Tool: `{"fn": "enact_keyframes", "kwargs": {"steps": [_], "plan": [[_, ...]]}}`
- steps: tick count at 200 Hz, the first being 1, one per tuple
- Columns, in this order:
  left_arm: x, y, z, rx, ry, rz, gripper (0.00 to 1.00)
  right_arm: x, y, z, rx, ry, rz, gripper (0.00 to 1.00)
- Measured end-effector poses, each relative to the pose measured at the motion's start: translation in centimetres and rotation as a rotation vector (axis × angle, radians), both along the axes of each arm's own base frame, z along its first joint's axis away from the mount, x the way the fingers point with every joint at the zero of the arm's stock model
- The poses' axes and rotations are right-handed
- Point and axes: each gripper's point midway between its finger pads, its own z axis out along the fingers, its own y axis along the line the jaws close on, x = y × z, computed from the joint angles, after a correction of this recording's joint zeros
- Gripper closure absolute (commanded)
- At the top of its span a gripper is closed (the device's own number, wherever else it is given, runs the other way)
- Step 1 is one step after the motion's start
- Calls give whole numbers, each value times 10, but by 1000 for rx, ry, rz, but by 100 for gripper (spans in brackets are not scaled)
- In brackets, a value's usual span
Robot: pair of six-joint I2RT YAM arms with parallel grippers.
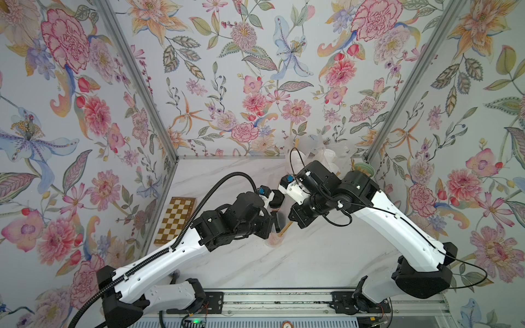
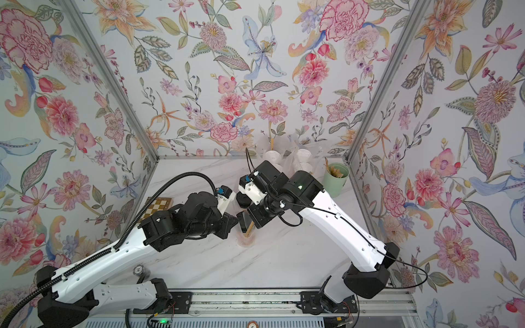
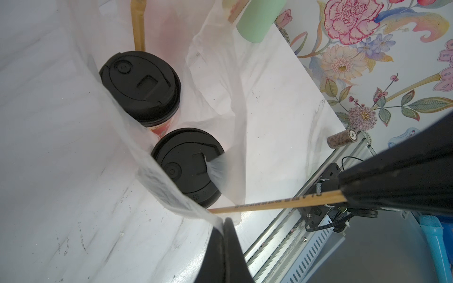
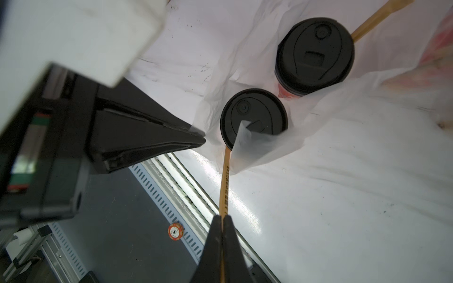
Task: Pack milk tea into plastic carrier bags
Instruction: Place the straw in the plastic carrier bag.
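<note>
lower centre, the left gripper (image 3: 223, 221) pinches the rim of the carrier bag (image 3: 213, 61); two black-lidded milk tea cups (image 3: 141, 84) stand inside it, mid-frame; the right gripper (image 4: 222, 217) is clamped on a brown stick (image 4: 225, 186)

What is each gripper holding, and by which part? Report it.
Left gripper pinches the transparent carrier bag by the top rim of its open mouth. Right gripper pinches a brown wrapped straw near one end.
</note>
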Motion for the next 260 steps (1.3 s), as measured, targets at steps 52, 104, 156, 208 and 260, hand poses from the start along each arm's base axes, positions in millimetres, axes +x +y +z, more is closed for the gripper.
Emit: {"fn": "enact_keyframes", "kwargs": {"steps": [52,104,156,208,260], "plan": [[1,14,-12,1,29,82,100,-1,19,-29,-98,20,-26,100],[1,12,-11,-34,30,95,100,8,31,-53,-105,15,-75,100],[4,7,-4,-64,12,95,100,9,41,-94,-113,36,-94,98],[5,7,-3,-70,7,96,98,9,43,-108,-116,49,-112,78],[10,11,1,-68,-18,124,60,10,34,-82,-42,35,-141,61]]}}
